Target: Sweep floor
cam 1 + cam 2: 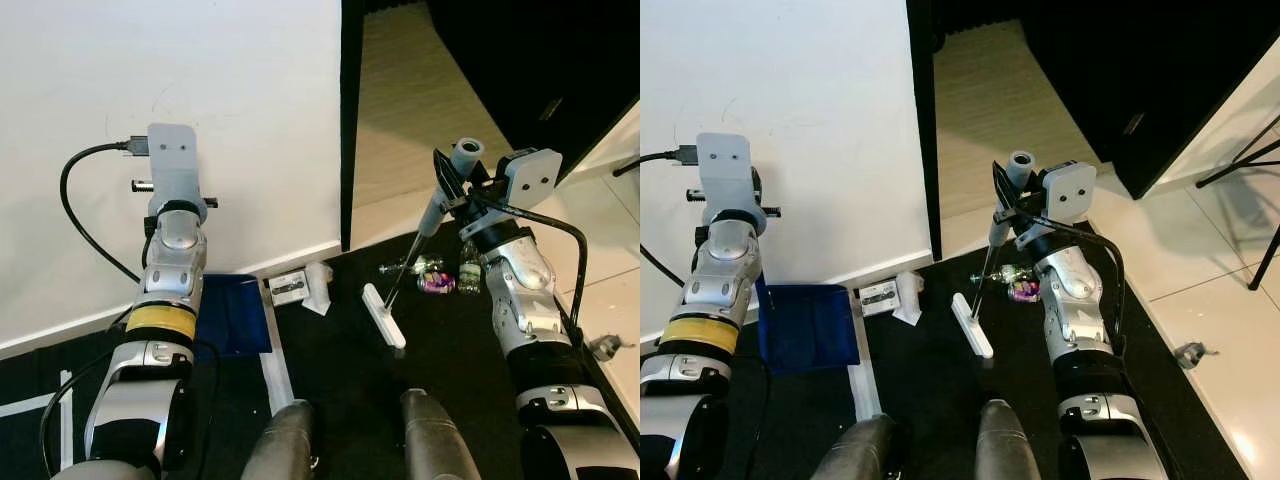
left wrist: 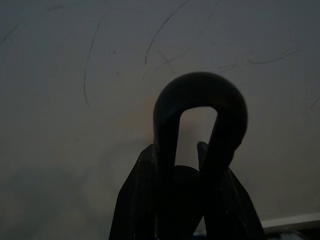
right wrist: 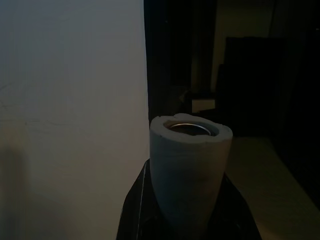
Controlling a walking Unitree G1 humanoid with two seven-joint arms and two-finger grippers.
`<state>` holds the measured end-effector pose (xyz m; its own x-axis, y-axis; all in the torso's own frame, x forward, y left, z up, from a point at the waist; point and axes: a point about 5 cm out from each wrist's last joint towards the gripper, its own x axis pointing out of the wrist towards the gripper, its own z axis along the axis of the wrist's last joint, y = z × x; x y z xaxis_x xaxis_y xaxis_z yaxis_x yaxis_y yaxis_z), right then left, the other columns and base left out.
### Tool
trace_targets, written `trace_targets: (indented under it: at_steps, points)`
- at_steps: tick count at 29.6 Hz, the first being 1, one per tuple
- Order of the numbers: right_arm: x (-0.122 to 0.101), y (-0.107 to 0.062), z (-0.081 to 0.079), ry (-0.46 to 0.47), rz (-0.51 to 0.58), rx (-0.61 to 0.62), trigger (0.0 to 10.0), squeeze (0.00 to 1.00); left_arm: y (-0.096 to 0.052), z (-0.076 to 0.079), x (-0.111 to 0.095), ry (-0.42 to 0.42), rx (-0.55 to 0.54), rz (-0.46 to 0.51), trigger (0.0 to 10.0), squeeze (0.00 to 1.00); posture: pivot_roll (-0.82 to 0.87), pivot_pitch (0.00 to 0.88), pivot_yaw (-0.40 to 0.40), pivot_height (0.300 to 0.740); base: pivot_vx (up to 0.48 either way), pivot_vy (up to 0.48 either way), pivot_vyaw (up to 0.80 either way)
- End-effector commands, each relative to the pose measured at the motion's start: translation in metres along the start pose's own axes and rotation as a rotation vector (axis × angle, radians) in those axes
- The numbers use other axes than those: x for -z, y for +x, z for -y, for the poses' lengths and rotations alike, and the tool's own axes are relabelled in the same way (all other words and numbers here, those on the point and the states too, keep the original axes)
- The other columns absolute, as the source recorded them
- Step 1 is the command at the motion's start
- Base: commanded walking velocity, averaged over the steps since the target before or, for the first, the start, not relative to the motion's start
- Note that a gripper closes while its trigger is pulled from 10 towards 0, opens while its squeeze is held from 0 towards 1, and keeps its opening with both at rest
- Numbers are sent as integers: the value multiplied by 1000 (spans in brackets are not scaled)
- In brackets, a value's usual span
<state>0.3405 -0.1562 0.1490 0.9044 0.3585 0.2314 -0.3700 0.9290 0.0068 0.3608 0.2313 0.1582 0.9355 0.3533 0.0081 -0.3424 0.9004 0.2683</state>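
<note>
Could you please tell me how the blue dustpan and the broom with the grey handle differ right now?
The flat blue dustpan lies on the dark floor by the white wall. The slim grey-handled broom stands nearly upright, its white head on the floor. The right hand grips the broom; the left hand grips a dark loop.

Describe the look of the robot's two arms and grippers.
Both arms are silver with black joints. The left arm has a yellow band and a looping black cable to a pale wrist block. The right arm has a similar block and black cable. The jaws are black.
</note>
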Motion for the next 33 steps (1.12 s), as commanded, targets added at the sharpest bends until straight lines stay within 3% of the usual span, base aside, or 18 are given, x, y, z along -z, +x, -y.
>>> trace_targets:
  at_steps: [1, 7, 8, 10, 15, 20, 24, 33]
  points:
    - [0, -1, -2, -4, 19, -3, 10000, 0, 0, -5, -4, -4, -11, 23, 10000, 0, -37, 201, 41, 740, 0, 0, 0]
    - [0, -1, -2, -4, 19, 1, 10000, 0, -3, -2, 10, -29, -25, -18, 10000, 0, -43, 202, 38, 740, 0, 0, 0]
    - [0, -1, -2, -4, 18, -1, 10000, 0, -2, -2, 17, -100, -34, -50, 10000, 0, -45, 202, 36, 740, 0, 0, 0]
    - [0, -1, -2, -4, 18, -1, 10000, 0, -2, -1, 18, -119, -36, -59, 10000, 0, -45, 202, 36, 740, 0, 0, 0]
    - [-2, 1, -3, -4, 23, -8, 10000, 0, -3, 4, 30, -89, -28, -70, 10000, 0, -44, 201, 34, 740, 0, 0, 0]
    - [-3, 2, -3, -6, 25, -10, 10000, 0, -4, 8, 38, -208, 15, -86, 10000, 0, -56, 201, 27, 740, 0, 0, 0]
    - [-4, 1, -1, -11, 25, -14, 10000, 0, -2, 11, 30, -280, 58, -23, 10000, 0, -69, 201, 22, 740, 0, 0, 0]
    - [-4, 2, -2, -14, 26, -19, 10000, 0, 3, 14, 20, -268, 80, 41, 10000, 0, -76, 197, 21, 740, 0, 0, 0]
